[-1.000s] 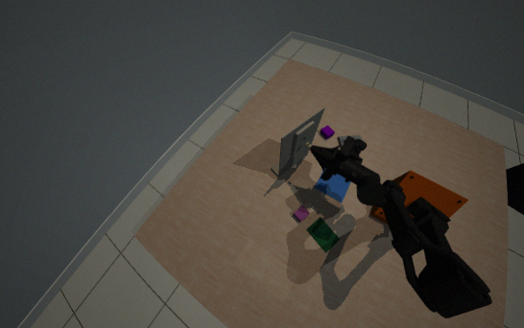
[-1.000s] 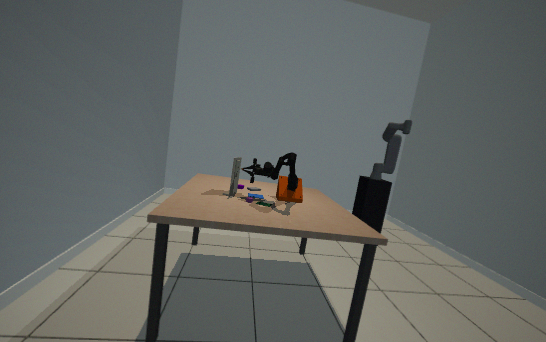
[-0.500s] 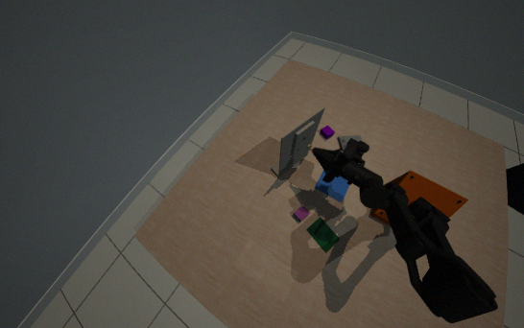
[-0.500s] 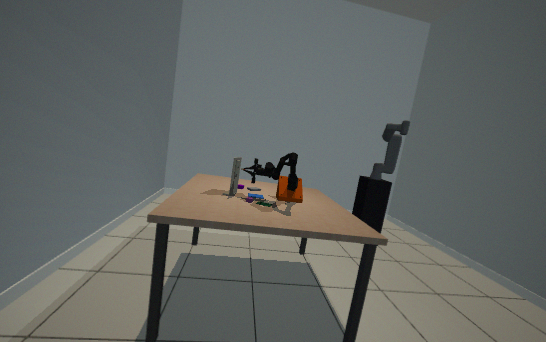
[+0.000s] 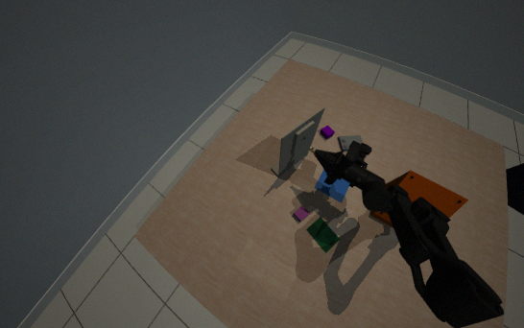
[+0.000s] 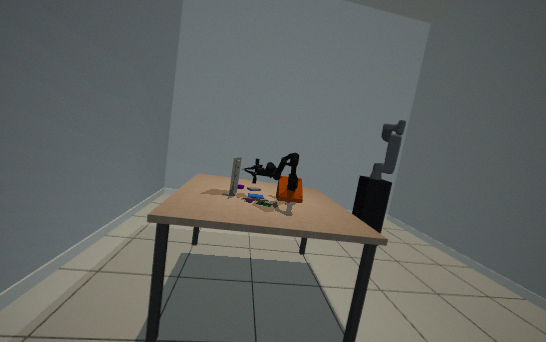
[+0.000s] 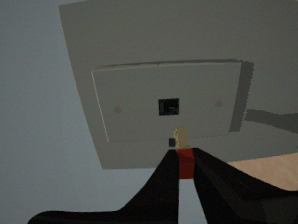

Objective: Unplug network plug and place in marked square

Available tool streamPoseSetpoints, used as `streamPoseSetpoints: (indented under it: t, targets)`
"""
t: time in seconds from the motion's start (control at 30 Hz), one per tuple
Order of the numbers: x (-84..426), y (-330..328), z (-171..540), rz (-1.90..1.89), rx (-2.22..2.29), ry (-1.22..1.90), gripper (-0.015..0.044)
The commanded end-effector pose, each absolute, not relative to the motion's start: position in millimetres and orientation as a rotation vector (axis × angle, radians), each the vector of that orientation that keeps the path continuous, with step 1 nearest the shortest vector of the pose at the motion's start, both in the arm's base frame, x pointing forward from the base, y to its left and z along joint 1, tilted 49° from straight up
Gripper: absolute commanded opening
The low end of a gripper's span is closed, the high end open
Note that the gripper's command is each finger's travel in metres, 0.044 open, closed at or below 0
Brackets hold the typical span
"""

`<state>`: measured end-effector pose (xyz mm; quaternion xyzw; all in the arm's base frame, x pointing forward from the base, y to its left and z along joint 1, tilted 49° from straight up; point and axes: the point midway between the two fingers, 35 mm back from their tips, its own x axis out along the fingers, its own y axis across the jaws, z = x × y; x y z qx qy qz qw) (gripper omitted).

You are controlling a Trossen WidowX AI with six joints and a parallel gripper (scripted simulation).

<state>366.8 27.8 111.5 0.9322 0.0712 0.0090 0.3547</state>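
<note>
Dim light throughout. Shadows from the upright panel (image 5: 298, 144) (image 6: 235, 176) (image 7: 200, 45) are stretching left of it in top view, hard and jagged-edged. Top and exterior are looking grainy.

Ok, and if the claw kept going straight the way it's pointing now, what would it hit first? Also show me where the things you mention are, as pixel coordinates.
Probably the upright panel (image 5: 289, 152) (image 6: 234, 176) (image 7: 80, 40): the plug (image 5: 312, 149) (image 7: 182, 137) in the claw (image 5: 314, 151) (image 6: 245, 169) (image 7: 182, 156) would likely touch its socket plate (image 7: 135, 90) first, though exactly where is unclear.

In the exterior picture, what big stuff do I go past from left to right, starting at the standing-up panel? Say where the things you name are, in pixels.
Upright panel (image 5: 289, 152) (image 6: 235, 177) (image 7: 130, 42) → black claw (image 5: 313, 150) (image 6: 244, 169) (image 7: 182, 156) → orange box (image 5: 434, 189) (image 6: 283, 194) → black stand (image 5: 516, 189) (image 6: 371, 202).
</note>
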Motion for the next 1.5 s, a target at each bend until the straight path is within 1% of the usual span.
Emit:
streamPoseSetpoints:
  t: [0.0,1.2,1.47]
  targets:
    - [363.4,27.8,111.7,0.018,2.413,0.183,0.0000]
    - [350.6,30.2,117.7,0.023,2.409,0.184,0.0000]
    - [349.7,18.2,128.0,0.021,2.409,0.184,0.0000]
